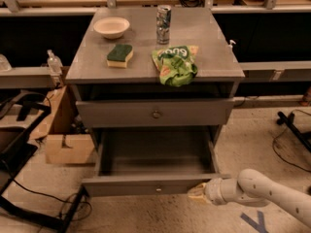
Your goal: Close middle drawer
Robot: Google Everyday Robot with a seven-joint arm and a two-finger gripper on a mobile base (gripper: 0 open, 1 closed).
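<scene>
Bowl (111,26): pale, at the back left of the grey cabinet top (209,47).
Can (163,18): upright, back centre, just right of the bowl.
Sponge (120,55): green over yellow, lying flat in front of the bowl.
Snack bag (175,64): green and crumpled, at the front right of the top.
Upper drawer front (121,113): grey and closed, with a round knob at its centre.
Cardboard box (65,142): on the floor, left of the cabinet.
Bottle (54,62): small and clear, possibly a pump dispenser, on the left shelf.
Cables (291,130): dark, on the floor at right.
Gripper (196,193): low and right of centre, near the floor.
</scene>
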